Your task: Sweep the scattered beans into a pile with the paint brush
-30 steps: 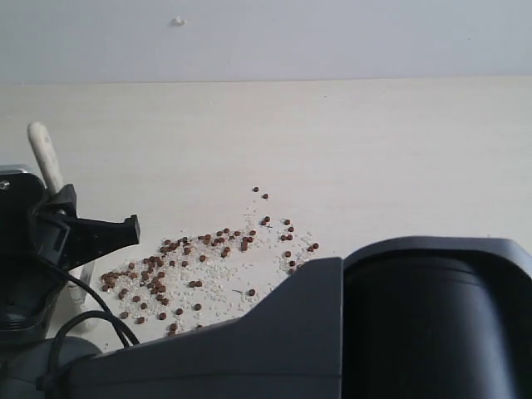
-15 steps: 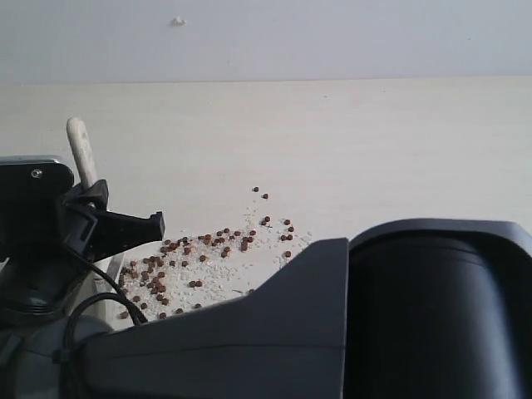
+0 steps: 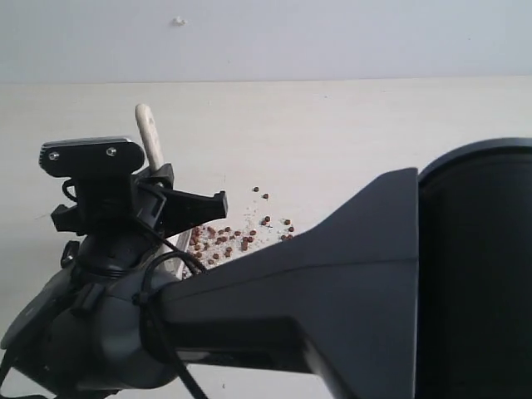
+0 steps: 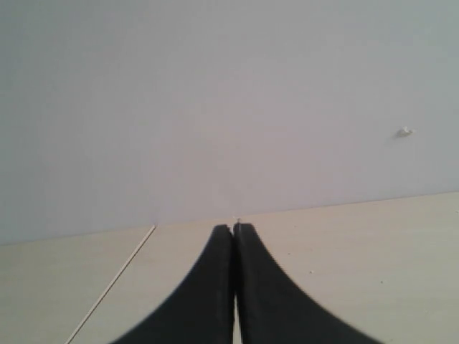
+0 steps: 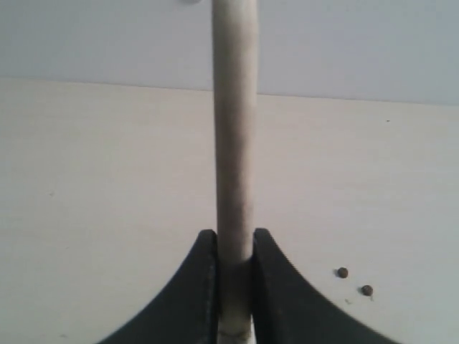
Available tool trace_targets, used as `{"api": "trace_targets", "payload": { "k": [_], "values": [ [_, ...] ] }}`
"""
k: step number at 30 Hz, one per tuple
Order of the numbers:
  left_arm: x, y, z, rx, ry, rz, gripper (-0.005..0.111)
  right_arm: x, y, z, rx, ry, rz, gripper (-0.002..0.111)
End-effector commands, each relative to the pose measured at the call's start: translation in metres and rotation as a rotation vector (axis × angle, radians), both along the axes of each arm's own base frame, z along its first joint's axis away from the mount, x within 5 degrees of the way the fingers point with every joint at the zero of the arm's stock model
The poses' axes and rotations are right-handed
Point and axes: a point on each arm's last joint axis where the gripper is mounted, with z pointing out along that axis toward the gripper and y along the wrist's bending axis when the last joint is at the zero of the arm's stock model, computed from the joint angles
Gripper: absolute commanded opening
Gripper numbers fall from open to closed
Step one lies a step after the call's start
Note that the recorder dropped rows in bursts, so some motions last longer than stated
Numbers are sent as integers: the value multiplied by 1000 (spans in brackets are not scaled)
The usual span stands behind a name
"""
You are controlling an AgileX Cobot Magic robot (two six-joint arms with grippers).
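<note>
The right arm (image 3: pixel 332 274) is stretching across from the right side of the exterior view to its left, and the right gripper (image 5: pixel 229 240) is clamping the paint brush (image 5: pixel 234 129) by its handle between its two jaws. The left gripper (image 4: pixel 234 233) is sitting fully closed, its fingers pressing flat against each other.

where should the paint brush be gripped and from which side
Grip the paint brush on its slim handle, coming side-on with jaws across its width, as the right gripper does now. The handle rises clear of the table, sides open, head low by the beans.
</note>
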Motion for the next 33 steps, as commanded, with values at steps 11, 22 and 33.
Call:
{"api": "trace_targets", "payload": {
  "k": [11,22,33],
  "values": [
    [0,0,-1,-4,-3,1,0,14,-21,26,13,-24,-34,0],
    [0,0,-1,-4,-3,1,0,-3,-5,43,7,-123,93,0],
    [0,0,-1,-4,-3,1,0,24,14,45,78,-121,130,0]
  ]
}}
